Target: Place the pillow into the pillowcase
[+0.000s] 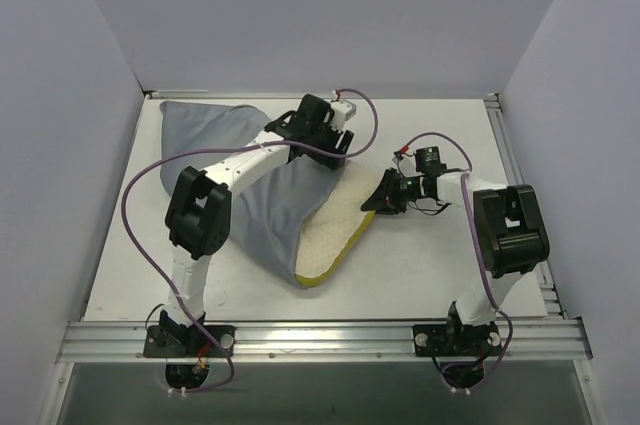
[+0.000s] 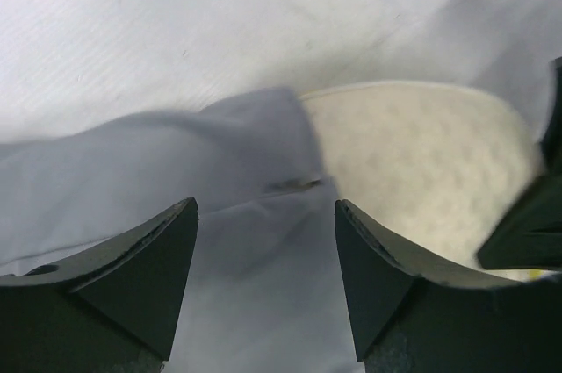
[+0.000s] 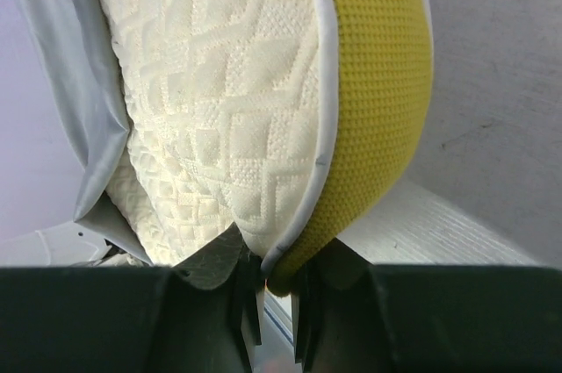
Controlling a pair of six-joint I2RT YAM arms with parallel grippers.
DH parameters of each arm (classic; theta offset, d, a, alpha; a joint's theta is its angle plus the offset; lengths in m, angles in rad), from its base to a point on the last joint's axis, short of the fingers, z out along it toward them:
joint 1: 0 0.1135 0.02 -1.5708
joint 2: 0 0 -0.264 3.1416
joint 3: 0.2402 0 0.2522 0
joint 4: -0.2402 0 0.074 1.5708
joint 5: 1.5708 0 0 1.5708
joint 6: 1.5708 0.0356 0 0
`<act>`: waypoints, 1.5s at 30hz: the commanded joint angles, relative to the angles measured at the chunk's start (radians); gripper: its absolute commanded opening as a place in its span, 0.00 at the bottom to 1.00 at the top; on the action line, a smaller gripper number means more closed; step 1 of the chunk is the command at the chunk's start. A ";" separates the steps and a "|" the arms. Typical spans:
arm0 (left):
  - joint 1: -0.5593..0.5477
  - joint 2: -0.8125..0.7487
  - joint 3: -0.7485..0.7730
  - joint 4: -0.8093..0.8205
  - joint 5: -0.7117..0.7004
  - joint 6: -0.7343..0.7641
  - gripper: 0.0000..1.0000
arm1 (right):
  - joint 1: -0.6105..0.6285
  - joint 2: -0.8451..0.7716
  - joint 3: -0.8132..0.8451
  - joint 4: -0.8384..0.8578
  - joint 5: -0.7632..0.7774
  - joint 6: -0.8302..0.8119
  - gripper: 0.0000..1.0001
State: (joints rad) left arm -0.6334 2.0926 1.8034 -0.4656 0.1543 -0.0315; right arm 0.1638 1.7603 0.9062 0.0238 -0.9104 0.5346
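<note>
The cream pillow (image 1: 335, 230) with a yellow side edge lies mid-table, its left part inside the grey pillowcase (image 1: 265, 215). My right gripper (image 1: 383, 195) is shut on the pillow's right corner; in the right wrist view the quilted face (image 3: 219, 101) and yellow edge (image 3: 378, 83) rise from the pinched corner. My left gripper (image 1: 325, 140) is open at the case's upper rim; in the left wrist view grey cloth (image 2: 255, 215) lies between the spread fingers (image 2: 149, 259), with the pillow (image 2: 413, 162) just beyond. Whether the fingers touch the cloth is unclear.
The pillowcase's closed end bunches toward the back left corner (image 1: 205, 125). White table (image 1: 430, 265) is bordered by a metal rail at the right (image 1: 520, 175) and front. Grey walls enclose the table on three sides.
</note>
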 commanded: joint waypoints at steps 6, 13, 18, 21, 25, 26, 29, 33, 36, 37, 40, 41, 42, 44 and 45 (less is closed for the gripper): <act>-0.008 -0.034 -0.085 0.013 0.025 0.061 0.76 | -0.010 -0.045 -0.021 -0.059 -0.021 -0.064 0.00; -0.006 -0.100 -0.200 0.128 0.056 0.039 0.78 | -0.007 -0.041 -0.029 -0.062 -0.036 -0.074 0.00; -0.009 -0.097 -0.217 0.143 0.050 0.041 0.79 | -0.006 -0.044 -0.033 -0.068 -0.048 -0.087 0.00; -0.002 -0.071 -0.213 0.136 0.037 0.042 0.79 | -0.004 -0.051 -0.044 -0.071 -0.051 -0.091 0.00; 0.003 -0.051 -0.210 0.148 0.033 0.058 0.67 | -0.006 -0.068 -0.049 -0.087 -0.048 -0.111 0.00; 0.004 -0.043 -0.201 0.147 0.036 0.065 0.62 | -0.003 -0.070 -0.047 -0.090 -0.051 -0.114 0.00; 0.000 -0.011 -0.130 0.130 0.091 0.062 0.37 | 0.003 -0.070 -0.050 -0.087 -0.056 -0.128 0.00; -0.026 0.018 -0.020 0.099 0.169 0.064 0.12 | 0.013 -0.062 -0.049 -0.047 -0.079 -0.117 0.00; -0.052 0.038 0.065 0.053 0.272 0.039 0.00 | 0.014 -0.064 -0.037 -0.001 -0.087 -0.098 0.00; -0.060 0.034 0.082 0.047 0.303 0.003 0.00 | 0.014 -0.064 -0.030 0.010 -0.096 -0.087 0.00; -0.110 0.026 0.141 0.053 0.389 -0.057 0.00 | 0.017 -0.067 0.012 0.065 -0.107 -0.019 0.00; -0.124 0.026 0.160 0.050 0.399 -0.095 0.00 | 0.019 -0.065 0.029 0.094 -0.122 0.007 0.00; -0.136 0.024 0.190 0.050 0.410 -0.113 0.00 | 0.019 -0.065 0.046 0.108 -0.127 0.031 0.00; -0.173 0.023 0.214 0.050 0.430 -0.149 0.00 | 0.019 -0.076 0.092 0.146 -0.139 0.106 0.00; -0.183 0.021 0.223 0.050 0.435 -0.160 0.00 | 0.019 -0.082 0.106 0.181 -0.143 0.125 0.00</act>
State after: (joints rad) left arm -0.7380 2.1368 1.9408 -0.4557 0.4301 -0.0933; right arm 0.1673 1.7321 0.9173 0.0483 -0.9863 0.5522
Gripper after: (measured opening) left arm 0.008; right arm 0.136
